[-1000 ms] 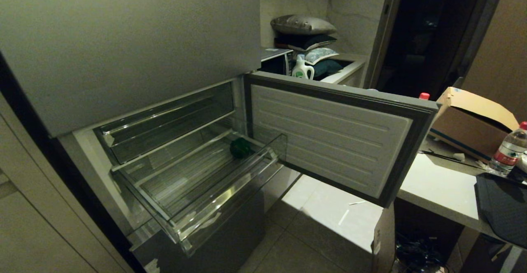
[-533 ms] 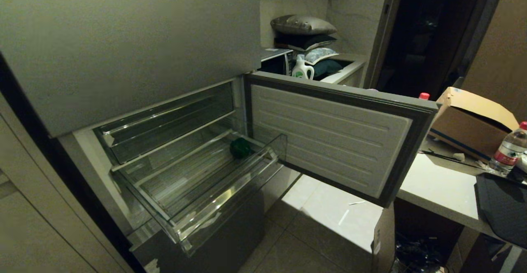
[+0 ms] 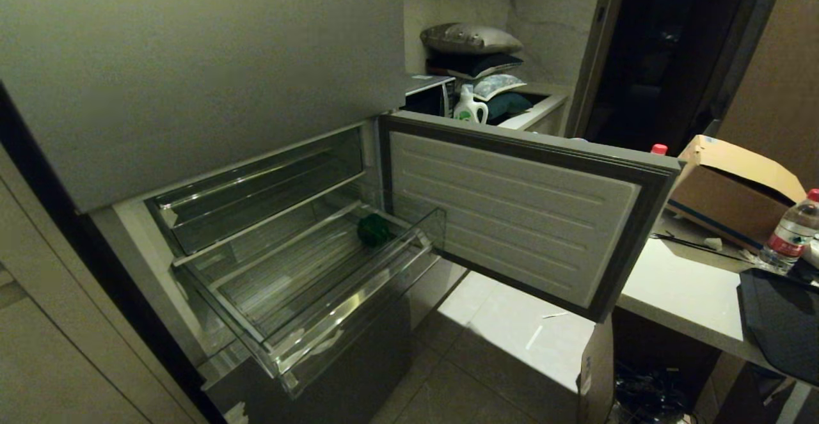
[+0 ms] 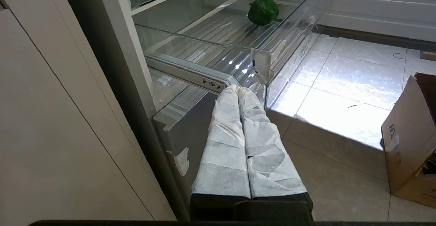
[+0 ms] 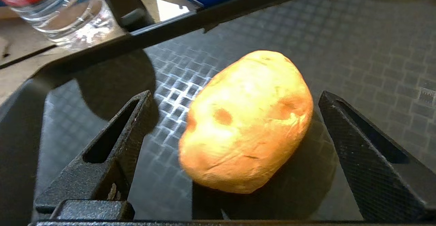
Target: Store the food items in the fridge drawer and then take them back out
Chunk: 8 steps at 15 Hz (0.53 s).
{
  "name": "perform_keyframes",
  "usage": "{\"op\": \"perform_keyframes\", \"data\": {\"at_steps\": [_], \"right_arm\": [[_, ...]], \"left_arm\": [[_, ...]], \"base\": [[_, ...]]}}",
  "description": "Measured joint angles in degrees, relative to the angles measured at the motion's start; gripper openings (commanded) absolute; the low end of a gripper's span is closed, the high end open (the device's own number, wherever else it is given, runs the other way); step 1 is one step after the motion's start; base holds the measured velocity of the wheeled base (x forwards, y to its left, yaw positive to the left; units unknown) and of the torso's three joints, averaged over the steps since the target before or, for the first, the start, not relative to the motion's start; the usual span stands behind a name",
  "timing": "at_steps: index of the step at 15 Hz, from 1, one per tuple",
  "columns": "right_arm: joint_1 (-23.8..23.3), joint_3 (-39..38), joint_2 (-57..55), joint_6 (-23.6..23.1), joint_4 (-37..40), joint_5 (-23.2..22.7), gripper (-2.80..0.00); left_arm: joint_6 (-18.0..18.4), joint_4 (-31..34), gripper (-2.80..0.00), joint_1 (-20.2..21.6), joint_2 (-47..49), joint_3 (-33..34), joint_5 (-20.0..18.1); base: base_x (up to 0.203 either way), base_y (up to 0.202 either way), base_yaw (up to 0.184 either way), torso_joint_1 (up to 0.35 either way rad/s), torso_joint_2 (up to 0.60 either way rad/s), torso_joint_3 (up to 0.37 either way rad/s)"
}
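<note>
At the left, the fridge (image 3: 192,59) stands with its lower door (image 3: 518,213) swung wide and the clear drawer (image 3: 307,283) pulled out on its runners. The green item (image 3: 374,229) lies on the ribbed floor at the drawer's far right corner, close to the front lip, just as it did a second ago; nothing in the head view has shifted since then. The left gripper (image 4: 242,89) hangs parked low in front of the fridge, near the drawer's left front corner, its wrapped fingers (image 4: 224,134) pressed together on nothing.

Further right, past the door, a box (image 3: 736,187) and a bottle (image 3: 790,229) stand on the table (image 3: 678,296), with a dark mat (image 3: 780,321) at its right edge. The right gripper (image 5: 235,103) is outside the head view; its own camera shows it low over the mat with the jaws spread fully wide, one black finger on each side of the orange-tan item (image 5: 247,120), which lies on the mat untouched between them. Its jaws have barely altered in the last second, already about as wide as they go.

So one item seems stored and the second is bracketed but not yet gripped. The next move is probably to close on it, squarely across its lumpy middle so it does not squirt out.
</note>
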<state>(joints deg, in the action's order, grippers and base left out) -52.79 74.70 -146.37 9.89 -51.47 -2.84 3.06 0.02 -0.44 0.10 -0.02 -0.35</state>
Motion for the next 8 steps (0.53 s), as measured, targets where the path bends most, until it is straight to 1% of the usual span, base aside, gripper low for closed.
{"op": "perform_keyframes", "data": {"at_steps": [8], "right_arm": [[0.0,2.6,-2.7,0.0,0.1,0.1,0.00]], "left_arm": [[0.0,0.0,-2.80,0.0,0.0,0.0,0.0]], "base": [[0.000,0.000,0.000,0.000,0.00,0.000]]}}
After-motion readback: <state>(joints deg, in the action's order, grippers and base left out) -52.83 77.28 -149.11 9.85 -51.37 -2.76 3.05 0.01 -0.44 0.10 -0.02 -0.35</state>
